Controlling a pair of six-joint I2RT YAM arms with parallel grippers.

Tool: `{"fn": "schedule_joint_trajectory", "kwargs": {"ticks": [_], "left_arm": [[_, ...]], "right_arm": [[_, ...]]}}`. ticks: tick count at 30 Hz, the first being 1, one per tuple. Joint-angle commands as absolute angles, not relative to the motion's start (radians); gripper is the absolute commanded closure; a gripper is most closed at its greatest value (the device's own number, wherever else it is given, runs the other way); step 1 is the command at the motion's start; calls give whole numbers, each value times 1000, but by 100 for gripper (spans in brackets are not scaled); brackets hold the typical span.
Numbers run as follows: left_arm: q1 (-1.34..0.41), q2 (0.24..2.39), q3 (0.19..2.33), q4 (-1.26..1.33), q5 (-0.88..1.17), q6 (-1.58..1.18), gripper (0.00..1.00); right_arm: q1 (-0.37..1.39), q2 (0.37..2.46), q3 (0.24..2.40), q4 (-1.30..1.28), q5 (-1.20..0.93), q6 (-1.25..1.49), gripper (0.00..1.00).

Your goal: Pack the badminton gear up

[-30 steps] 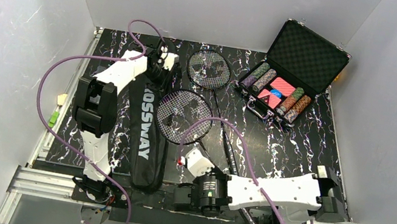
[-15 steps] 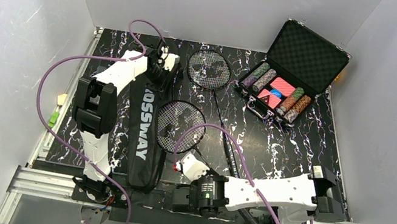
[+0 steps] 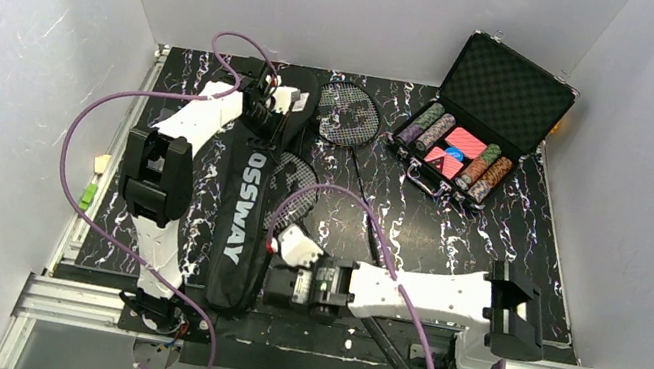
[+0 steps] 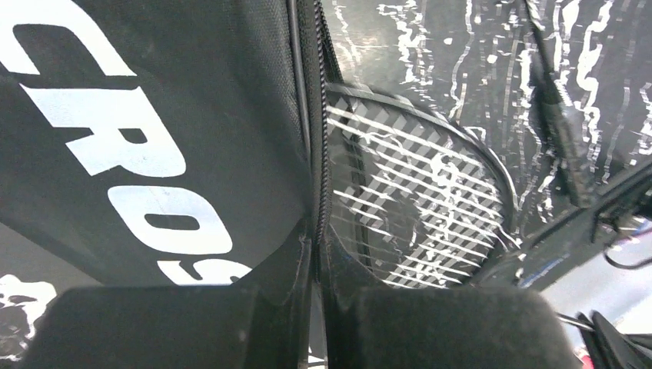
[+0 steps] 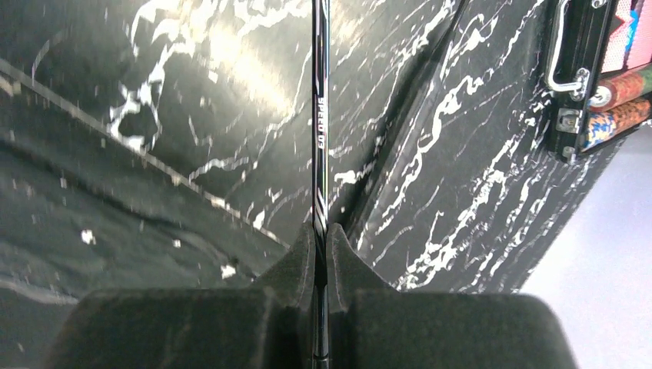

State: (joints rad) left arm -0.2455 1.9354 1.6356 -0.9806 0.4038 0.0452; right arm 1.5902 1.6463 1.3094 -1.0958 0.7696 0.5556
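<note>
Well, I see a black table [image 3: 469, 220] veined with white, walled on three sides by plain pale panels [image 3: 354, 7]. My left end effector [image 4: 317, 307] is pinched tight on the zip edge of the long black "CROSSWAY" fabric racket bag [image 3: 239, 230]. Just ahead of it, a dark thin-shafted racket [image 4: 415, 207] noses under that edge, its shaft clamped in my right end effector [image 5: 319, 284].

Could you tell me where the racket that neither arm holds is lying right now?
In the top view, the free racket lies toward the far middle, its head between the CROSSWAY bag's far end and the open poker chip case.
</note>
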Motion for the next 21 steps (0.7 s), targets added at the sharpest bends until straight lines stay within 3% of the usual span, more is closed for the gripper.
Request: {"fn": "schedule_joint_trajectory", "kwargs": {"ticks": [1, 11, 21], "left_arm": [[-251, 1890, 1667, -992, 537, 26, 100], [-251, 1891, 1654, -1011, 595, 38, 100], [-251, 1870, 1628, -1021, 653, 39, 100]], "right_arm": [[1499, 1663, 1381, -915, 795, 465, 99], [1334, 1809, 1505, -684, 726, 372, 99], [1226, 1877, 1618, -615, 738, 574, 99]]}}
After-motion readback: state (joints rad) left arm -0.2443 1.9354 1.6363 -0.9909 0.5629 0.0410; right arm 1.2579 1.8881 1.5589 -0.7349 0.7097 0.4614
